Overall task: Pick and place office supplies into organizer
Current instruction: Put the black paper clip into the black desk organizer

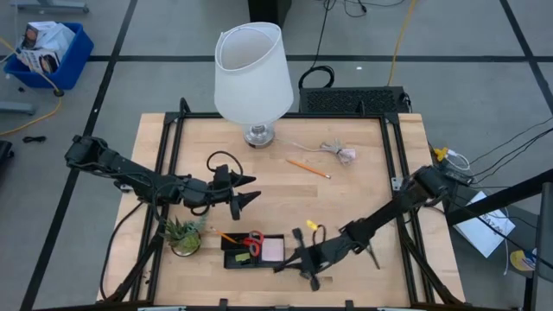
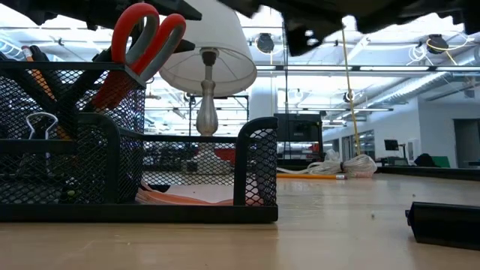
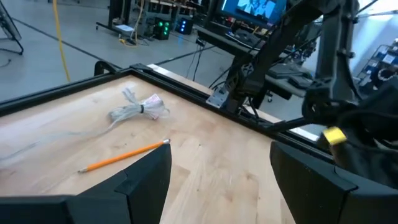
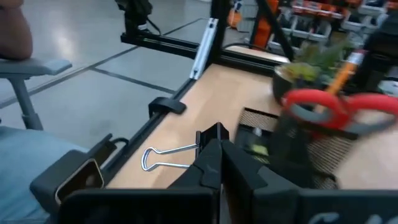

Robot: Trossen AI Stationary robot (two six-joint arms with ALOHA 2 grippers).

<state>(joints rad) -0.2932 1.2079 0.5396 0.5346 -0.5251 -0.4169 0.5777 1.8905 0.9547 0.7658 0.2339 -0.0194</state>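
The black mesh organizer (image 1: 253, 251) sits near the table's near edge. Red-handled scissors (image 2: 142, 37) stand handles-up in its cup, and a pink pad (image 1: 273, 250) lies in its tray. A binder clip (image 2: 39, 124) hangs on its wall. My right gripper (image 1: 290, 262) hovers just right of the organizer (image 4: 292, 149), shut on a black binder clip (image 4: 186, 152). My left gripper (image 1: 250, 190) is open above mid-table, pointing at an orange pencil (image 3: 124, 157) that lies flat on the wood (image 1: 308, 168). My right gripper (image 4: 217, 152) pinches the binder clip between its two fingers by a wire handle. The clip's other wire handle sticks out sideways from the fingertips. The clip is lifted clear of the table.
A white-shaded lamp (image 1: 253, 78) stands at the far edge, with a pale coiled cable bundle (image 1: 342, 154) to its right. A potted plant (image 1: 184, 234) stands left of the organizer. Bare wood lies mid-table.
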